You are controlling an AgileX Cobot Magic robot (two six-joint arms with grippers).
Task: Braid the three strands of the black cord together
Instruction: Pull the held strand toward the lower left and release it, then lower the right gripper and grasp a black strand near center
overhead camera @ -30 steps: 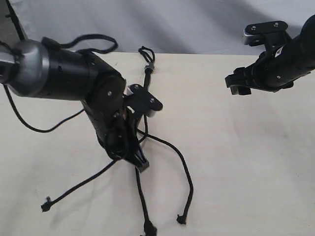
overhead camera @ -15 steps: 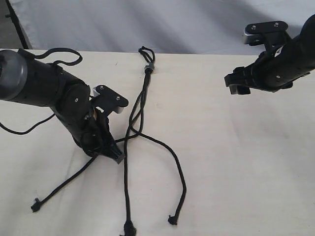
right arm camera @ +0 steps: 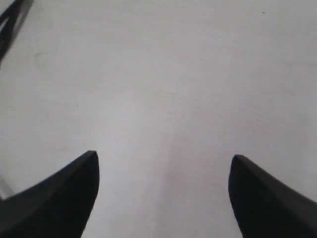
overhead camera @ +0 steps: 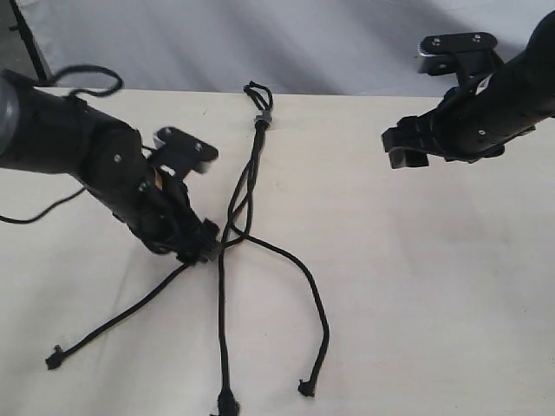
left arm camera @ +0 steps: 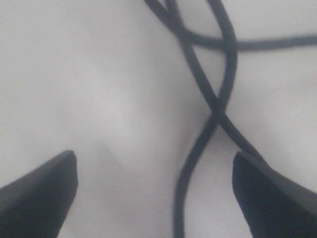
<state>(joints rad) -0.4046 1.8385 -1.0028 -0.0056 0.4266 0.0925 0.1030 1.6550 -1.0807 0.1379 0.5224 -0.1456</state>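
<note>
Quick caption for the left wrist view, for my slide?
Open left gripper above crossed strands lying on the table.

The black cord [overhead camera: 220,321] has a grey clamp [overhead camera: 263,120]; the table [overhead camera: 416,286] is pale cream, faintly grained.

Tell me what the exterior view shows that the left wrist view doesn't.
Exterior only: the clamp at the joined end, the three strands fanning out to their knotted ends, and the right pincer hovering off to the side, clear of the strands. Left wrist only: the left pincer close up, open, with one strand lying loose between its tips. Both: two strands crossing on the pale table.
</note>
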